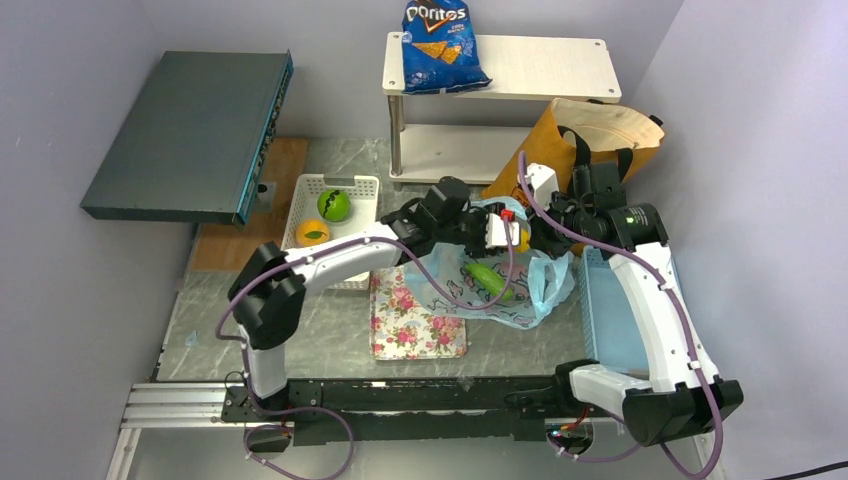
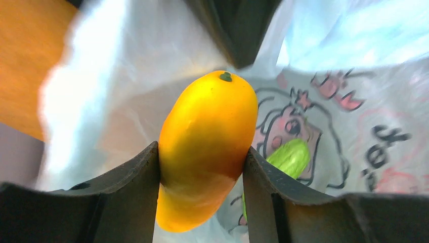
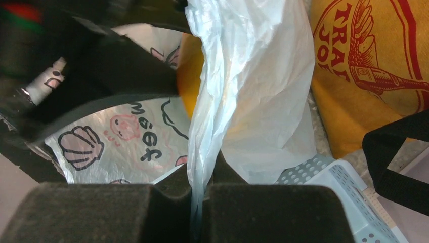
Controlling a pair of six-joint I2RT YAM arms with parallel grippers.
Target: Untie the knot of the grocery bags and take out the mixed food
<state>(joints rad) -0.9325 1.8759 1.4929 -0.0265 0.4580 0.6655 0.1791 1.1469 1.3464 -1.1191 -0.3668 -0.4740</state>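
The mango (image 2: 207,116) is sitting at the mouth of the plastic bag (image 1: 545,295), just right of centre in the top view. The left gripper (image 2: 202,157) is clamping it across its middle, one finger pressing each flank. The right gripper (image 3: 195,195) is pinching a fold of the bag's thin wall, its jaws closed flat on the film and holding the mouth up.

The risk I am seeing is a slip. The fruit's skin is looking smooth and its sides are curving away from the fingers, so a quick lift is likely to squeeze it out downward. The film is lying close around it and could be dragging along, pulling the bag off the table. The pinched fold could also be tearing or sliding free, which would be letting the mouth fall shut. The long green vegetable (image 1: 488,278), lying inside the bag just below the mango, could be rolling out if the bag is tugged.

Counting:
- one mango
- one long green vegetable
- two bags, namely the plastic one and the tote (image 1: 590,140) at upper right
- one green fruit (image 1: 333,204) and one orange fruit (image 1: 313,233), both lying in the white basket (image 1: 300,190) left of centre
- one blue chip bag (image 1: 437,40) on the shelf (image 1: 540,65) at the top
- one floral cloth (image 1: 415,320)

No can is showing.
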